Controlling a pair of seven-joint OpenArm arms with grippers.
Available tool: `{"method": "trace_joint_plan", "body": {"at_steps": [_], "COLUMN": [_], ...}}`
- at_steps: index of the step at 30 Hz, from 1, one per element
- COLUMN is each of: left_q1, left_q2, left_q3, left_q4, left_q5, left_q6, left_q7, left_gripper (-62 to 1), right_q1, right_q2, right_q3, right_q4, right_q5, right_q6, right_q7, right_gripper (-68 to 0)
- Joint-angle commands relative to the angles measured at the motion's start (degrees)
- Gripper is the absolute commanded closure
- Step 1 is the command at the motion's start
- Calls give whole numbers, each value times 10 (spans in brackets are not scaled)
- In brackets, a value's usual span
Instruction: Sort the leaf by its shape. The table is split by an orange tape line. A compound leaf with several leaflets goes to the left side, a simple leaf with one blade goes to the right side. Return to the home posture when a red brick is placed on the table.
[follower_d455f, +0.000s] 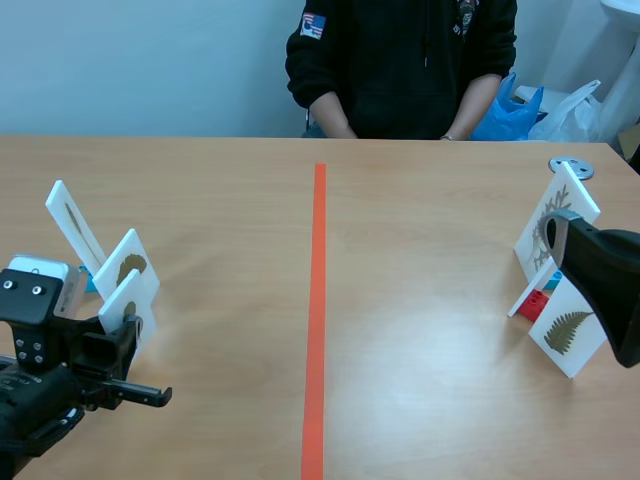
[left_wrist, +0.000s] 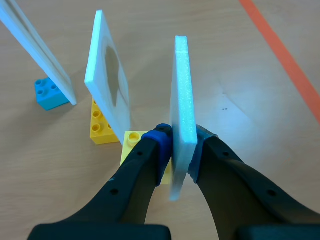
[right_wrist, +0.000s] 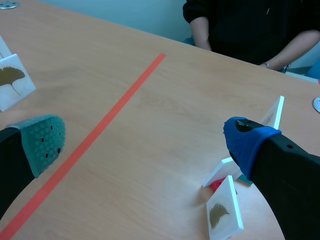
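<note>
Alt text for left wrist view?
Fingers of the left gripper are shut on a white card seen edge-on. Ahead stand a second card with a leaf print on a yellow brick and a third card by a blue brick; an orange tape line runs beyond.

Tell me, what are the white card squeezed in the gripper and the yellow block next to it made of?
The white card looks like foam board: it is thick and matte, with a grainy, slightly sparkly cut edge. The yellow block looks like hard, smooth plastic, and its round stud suggests a toy building brick. Both are guesses from looks alone.
</note>
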Motion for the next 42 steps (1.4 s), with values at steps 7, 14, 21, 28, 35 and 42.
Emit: {"method": "trace_joint_plan", "body": {"at_steps": [7, 14, 21, 28, 35, 42], "left_q1": [-67, -83, -81, -75, -42, 18], "left_q2": [3, 3, 3, 3, 2, -2], "left_q3": [-1, -2, -2, -2, -6, -18], "left_q4": [-94, -152, -160, -155, -90, 27], "left_q5": [-2, -6, -7, -57, -74, -75], "left_q6": [0, 0, 0, -2, -2, -2], "left_q7": [-43, -71, -97, -106, -121, -109], "left_gripper": [-43, -110, -333, -568, -623, -623], "right_q1": [5, 5, 5, 5, 5, 5], "right_q2": [3, 3, 3, 3, 3, 3], "right_q3": [1, 1, 1, 1, 1, 1], "right_q4": [4, 4, 4, 4, 4, 4], "right_q5": [8, 8, 8, 8, 8, 8], "right_q6": [0, 0, 0, 0, 0, 0], "right_q7": [6, 6, 4, 4, 4, 4], "right_gripper": [-679, -679, -679, -679, -679, -679]}}
